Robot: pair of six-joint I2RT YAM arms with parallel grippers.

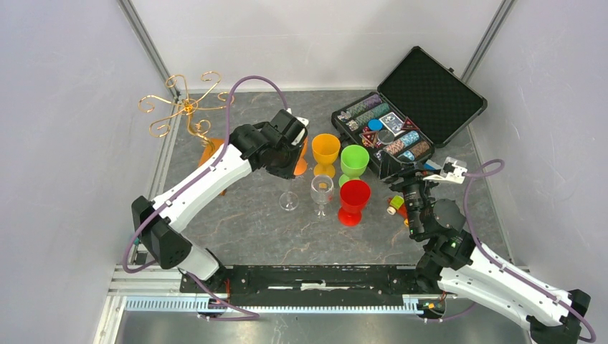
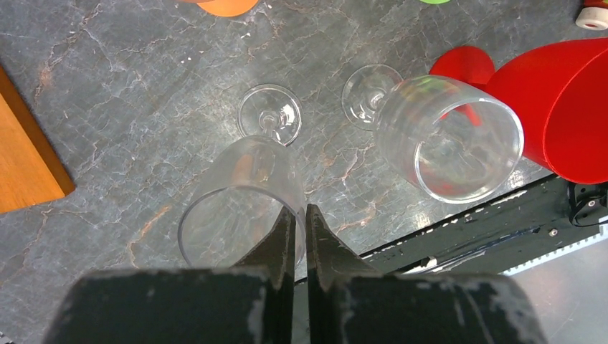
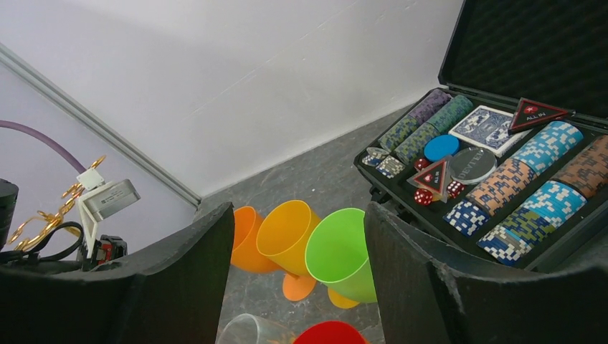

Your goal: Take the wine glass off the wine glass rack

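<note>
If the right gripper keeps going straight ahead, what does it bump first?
Probably the green cup, straight ahead of the right gripper; maybe the yellow cup beside it. Depth is unclear.

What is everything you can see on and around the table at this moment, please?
Gold wire wine glass rack on orange-brown wooden base: one, far-left corner, no glass on it.
Clear wine glasses: two, upright mid-table; left glass, right glass.
Plastic goblets: four; orange goblet, yellow goblet, green goblet, red goblet, clustered around the glasses.
Open black case: one, far right, holding poker chips, cards and dice.
Small red and yellow-green toy car: one, right of the red goblet.
Grey marble table: one.
Left arm's fingers: black, closed on the left glass's rim.
Right arm's fingers: black, open, empty, near the case.
</note>
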